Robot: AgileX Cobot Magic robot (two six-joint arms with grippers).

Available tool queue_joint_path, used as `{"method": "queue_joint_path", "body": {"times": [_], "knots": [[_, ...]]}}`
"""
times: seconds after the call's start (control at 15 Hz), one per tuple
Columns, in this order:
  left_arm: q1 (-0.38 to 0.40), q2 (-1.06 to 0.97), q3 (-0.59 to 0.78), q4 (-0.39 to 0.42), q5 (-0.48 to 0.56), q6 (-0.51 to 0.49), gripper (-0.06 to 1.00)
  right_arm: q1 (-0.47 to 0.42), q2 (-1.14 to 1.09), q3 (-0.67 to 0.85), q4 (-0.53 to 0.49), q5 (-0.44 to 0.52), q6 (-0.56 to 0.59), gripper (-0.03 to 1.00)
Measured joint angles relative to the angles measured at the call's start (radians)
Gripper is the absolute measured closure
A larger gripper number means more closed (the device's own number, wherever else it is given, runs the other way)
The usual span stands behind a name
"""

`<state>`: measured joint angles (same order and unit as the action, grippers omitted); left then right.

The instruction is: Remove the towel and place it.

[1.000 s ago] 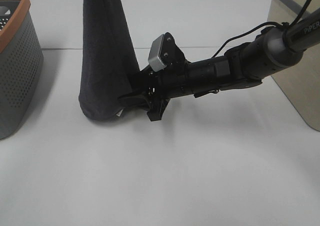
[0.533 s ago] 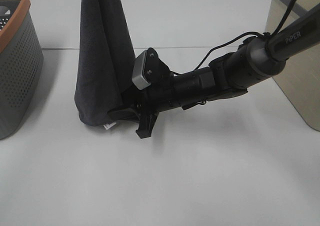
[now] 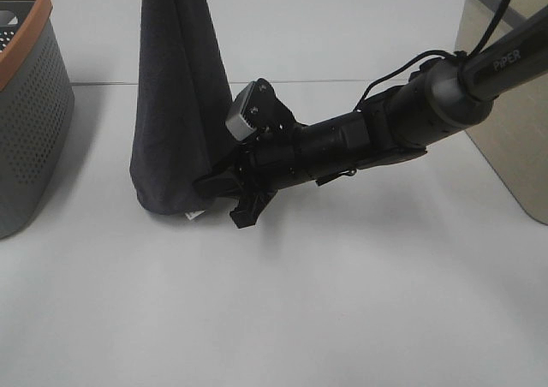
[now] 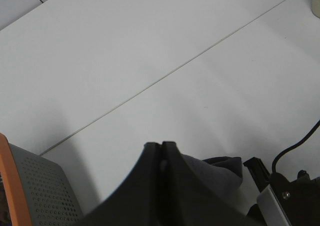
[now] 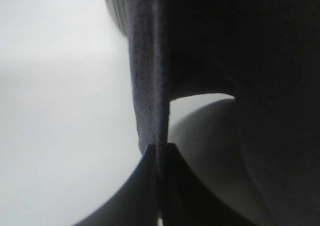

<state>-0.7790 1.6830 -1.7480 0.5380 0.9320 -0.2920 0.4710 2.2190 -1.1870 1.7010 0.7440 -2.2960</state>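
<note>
Your dark charcoal-grey terry towel (image 3: 175, 104) hangs as a long narrow cone from above the top edge of the exterior view. Its bottom fold rests on the white table top (image 3: 342, 301), near the grey perforated plastic basket w/ the orange rim (image 3: 30, 104).

L gripper (image 4: 162, 148): fingers pressed together, no gap, cloth spilling out just beyond them. I judge it's pinching the towel's top end. It's out of the exterior view.

R gripper (image 5: 160, 153): clamped on a thin strip of hem low on the towel. The black R arm (image 3: 385, 130) reaches across from the right side.

What can go wrong, as I judge it:
- R grip has only the hem edge. Pull sideways fast and the cloth prob. slides out.
- Spread the two grippers too far and tension goes to the L pinch. If that lets go, the towel drops in a heap.
- The bottom fold is on the table. Drag it and it bunches instead of opening flat.
- R gripper sits low, its lower finger close to the table. Go lower and you scrape.
- The basket is near on the left, so a swinging corner could catch its rim.

Writing:
- "PiPER" in white on the R arm's upper link (image 3: 507, 56).
- The small white tag (image 3: 195, 216) at the towel's bottom corner is too small to read.
- The beige bin (image 3: 505, 122) at the right shows no label.
</note>
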Motion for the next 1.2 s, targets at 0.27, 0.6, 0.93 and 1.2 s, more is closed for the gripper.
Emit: {"method": "queue_joint_path", "body": {"times": [0.27, 0.6, 0.93, 1.2], "knots": [[0.065, 0.000, -0.063, -0.008, 0.066, -0.091, 0.94, 0.000, -0.159, 0.001, -0.366, -0.091, 0.371, 0.95], [0.199, 0.000, -0.078, -0.091, 0.063, -0.158, 0.94, 0.000, -0.443, -0.019, -1.035, -0.105, 0.876, 0.95], [0.276, -0.005, 0.040, -0.134, -0.143, -0.379, 0.94, 0.000, -0.543, -0.194, -1.729, 0.142, 1.305, 0.95], [0.277, -0.054, 0.209, -0.136, -0.307, -0.473, 0.94, 0.000, -0.543, -0.314, -1.985, 0.195, 1.402, 0.95]]}}
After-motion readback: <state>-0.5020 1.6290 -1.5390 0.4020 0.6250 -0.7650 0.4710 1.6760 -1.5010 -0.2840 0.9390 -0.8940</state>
